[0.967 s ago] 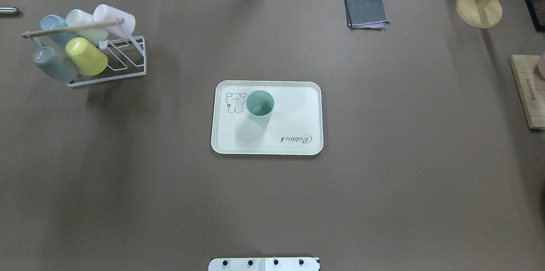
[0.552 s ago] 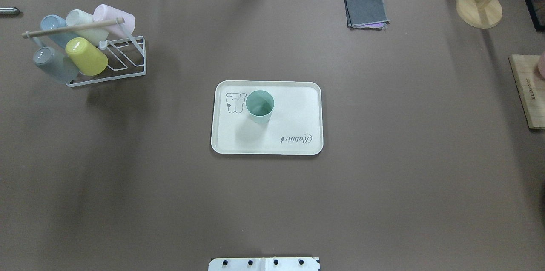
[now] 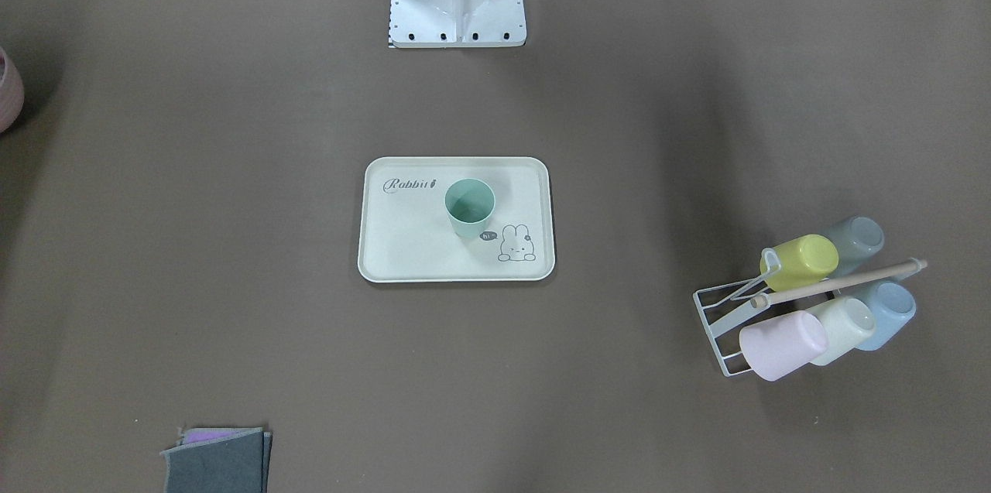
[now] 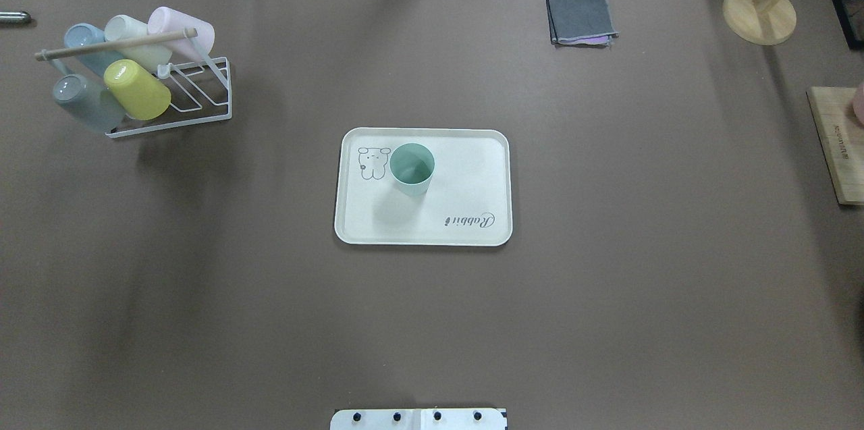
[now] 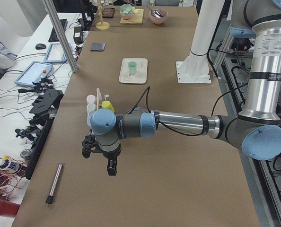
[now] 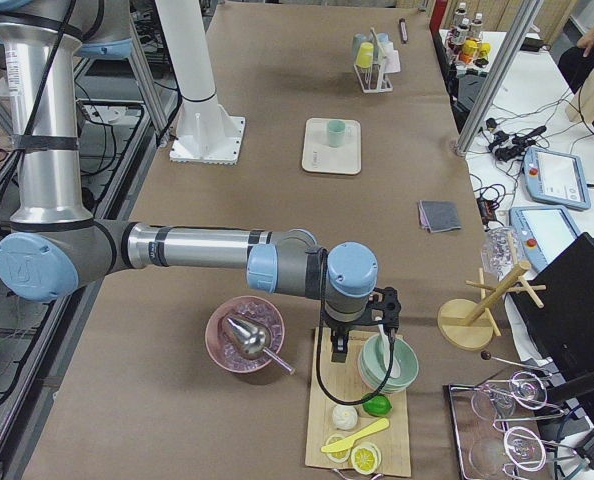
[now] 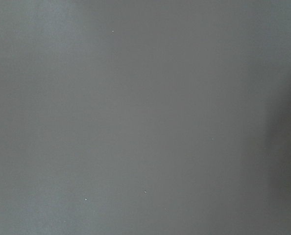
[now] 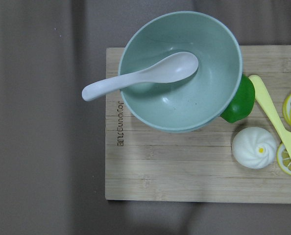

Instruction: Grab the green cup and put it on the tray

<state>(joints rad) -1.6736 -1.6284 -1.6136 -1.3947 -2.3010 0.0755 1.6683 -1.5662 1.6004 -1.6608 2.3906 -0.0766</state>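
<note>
The green cup (image 4: 412, 169) stands upright on the cream tray (image 4: 466, 180), beside the bunny drawing. It also shows in the front view (image 3: 469, 207), on the tray (image 3: 402, 237). No gripper touches it. My left gripper (image 5: 99, 161) shows only in the left side view, far from the tray, over bare table near the cup rack. My right gripper (image 6: 362, 330) shows only in the right side view, over a wooden board. I cannot tell whether either gripper is open or shut.
A white wire rack (image 4: 196, 102) holds several cups, among them a yellow-green one (image 4: 137, 89). A folded grey cloth (image 4: 580, 18) and a wooden stand (image 4: 759, 15) lie at the far side. Below my right wrist a mint bowl (image 8: 180, 93) with a spoon sits on a cutting board (image 8: 184, 181).
</note>
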